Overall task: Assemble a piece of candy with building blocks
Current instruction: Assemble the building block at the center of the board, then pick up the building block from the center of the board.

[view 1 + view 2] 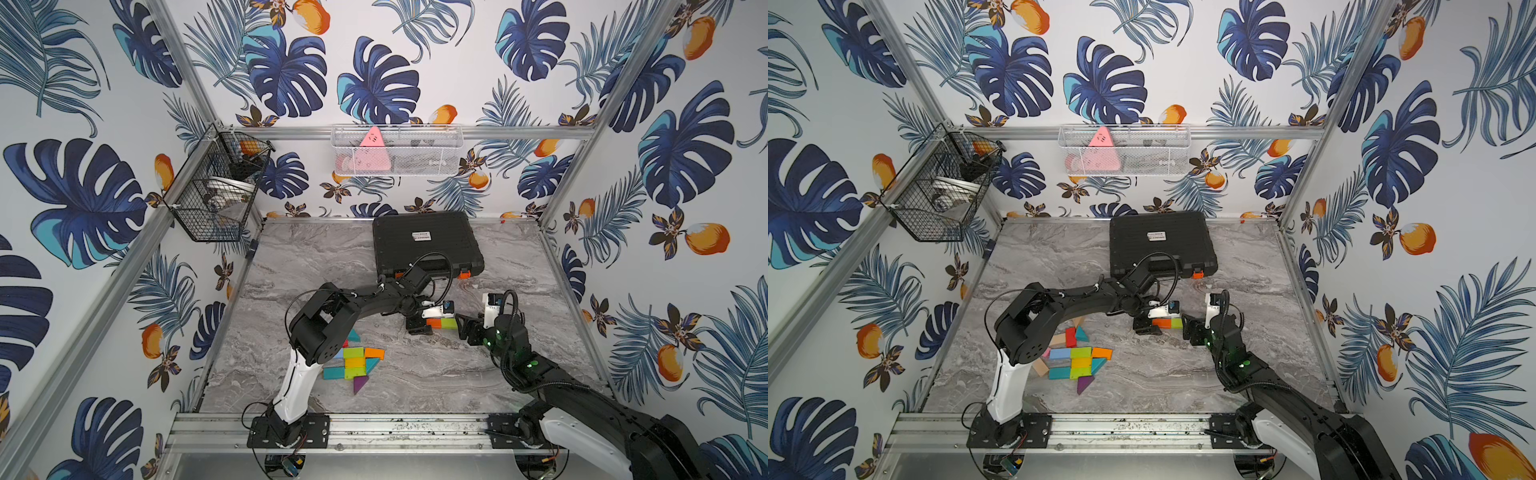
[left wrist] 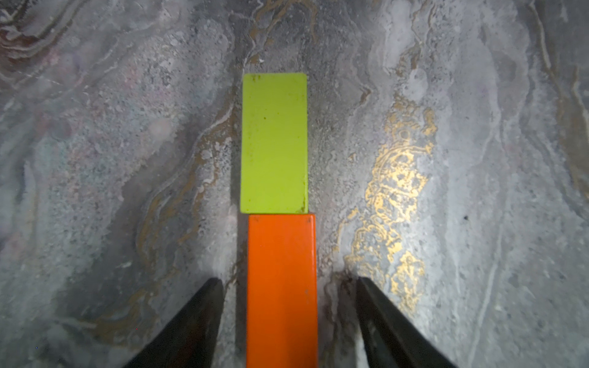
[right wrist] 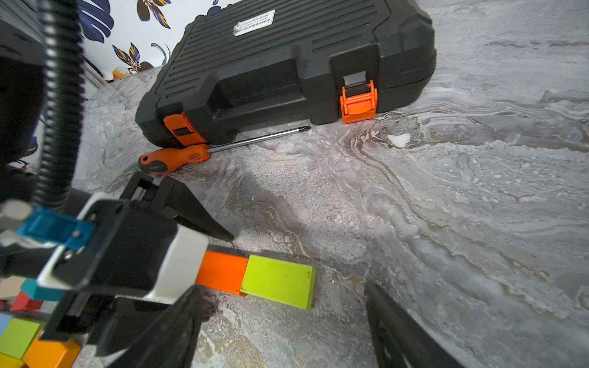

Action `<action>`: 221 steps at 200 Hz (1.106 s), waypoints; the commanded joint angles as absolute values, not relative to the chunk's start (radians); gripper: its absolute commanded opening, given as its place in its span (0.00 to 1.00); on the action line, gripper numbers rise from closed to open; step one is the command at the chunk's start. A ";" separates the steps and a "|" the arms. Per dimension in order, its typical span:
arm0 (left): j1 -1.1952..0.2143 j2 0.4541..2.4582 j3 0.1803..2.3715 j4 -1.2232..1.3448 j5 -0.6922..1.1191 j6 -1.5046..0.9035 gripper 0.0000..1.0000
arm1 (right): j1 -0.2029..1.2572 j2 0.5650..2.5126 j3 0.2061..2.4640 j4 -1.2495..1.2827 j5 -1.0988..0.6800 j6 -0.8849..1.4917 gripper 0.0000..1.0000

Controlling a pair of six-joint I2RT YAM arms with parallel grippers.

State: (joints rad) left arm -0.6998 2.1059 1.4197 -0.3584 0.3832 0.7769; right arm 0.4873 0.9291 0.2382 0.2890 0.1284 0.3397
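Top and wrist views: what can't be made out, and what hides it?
Pile of coloured wooden blocks: partly under the left arm, both top views.
Orange rectangular wooden block: one end cut off by the left wrist view's edge.
White wire basket: contents blurred behind mesh, top views.
Black plastic case: white label too small to read, top views.

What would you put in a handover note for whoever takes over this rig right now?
Left gripper: open, fingers either side of the orange block, a gap on each side, not gripping.
Right gripper: open, empty, at the green block's end away from the orange one.
Blocks: orange and green lie flat on the table, end to end, touching, slightly offset sideways. The others sit in a pile near the left arm's base.
Done: two-block row laid.
Left: the candy looks unfinished; probably fetch more pieces from the pile.
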 commanded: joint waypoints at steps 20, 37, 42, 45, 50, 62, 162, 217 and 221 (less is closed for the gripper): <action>-0.696 2.071 1.410 -0.386 0.361 0.778 0.73 | 0.487 0.929 0.244 0.327 0.130 0.338 0.82; -0.690 2.048 1.402 -0.380 0.363 0.772 0.73 | 0.487 0.929 0.244 0.327 0.130 0.338 0.82; -0.689 2.038 1.398 -0.375 0.364 0.770 0.73 | 0.487 0.929 0.244 0.327 0.131 0.338 0.82; -0.685 2.032 1.394 -0.372 0.365 0.768 0.73 | 0.487 0.929 0.244 0.326 0.129 0.338 0.82; -0.682 2.019 1.391 -0.369 0.364 0.763 0.73 | 0.486 0.928 0.242 0.326 0.132 0.338 0.82; -0.668 1.990 1.383 -0.364 0.359 0.749 0.73 | 0.488 0.927 0.242 0.325 0.134 0.339 0.82; -0.562 1.303 1.059 -0.254 0.121 0.242 0.72 | 0.559 1.013 0.437 0.197 -0.159 0.208 0.74; -0.551 0.878 0.811 -0.365 -0.015 -0.009 0.71 | 0.792 1.320 0.681 0.000 -0.283 0.005 0.71; -0.552 0.852 0.799 -0.373 -0.023 -0.018 0.71 | 0.810 1.341 0.697 -0.019 -0.273 -0.014 0.71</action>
